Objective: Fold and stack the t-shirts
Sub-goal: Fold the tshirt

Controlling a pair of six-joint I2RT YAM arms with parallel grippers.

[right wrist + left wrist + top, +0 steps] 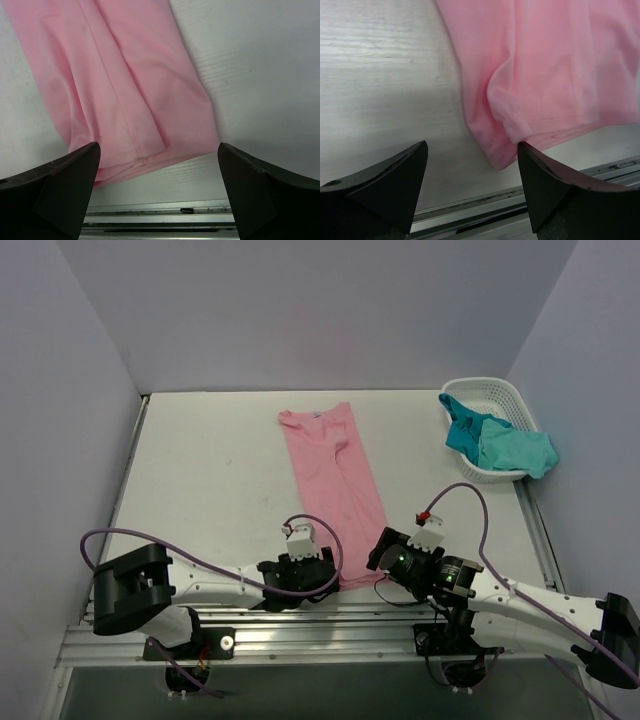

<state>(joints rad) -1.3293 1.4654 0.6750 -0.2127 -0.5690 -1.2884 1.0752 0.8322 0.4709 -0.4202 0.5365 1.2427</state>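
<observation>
A light pink t-shirt (pixel 333 475) lies on the table folded into a long narrow strip, running from the far middle to the near edge. Its near hem shows in the left wrist view (pixel 545 70) and the right wrist view (pixel 120 85). My left gripper (pixel 312 562) is open at the hem's near left corner, and its right finger (pixel 555 185) is at the cloth's edge. My right gripper (pixel 384 552) is open just right of the hem, holding nothing. Teal and turquoise t-shirts (pixel 498 443) lie bunched in the basket.
A white lattice basket (pixel 487 392) stands at the far right of the table. A metal rail (pixel 300 625) runs along the table's near edge and also shows in the right wrist view (pixel 160 215). Purple cables loop over both arms.
</observation>
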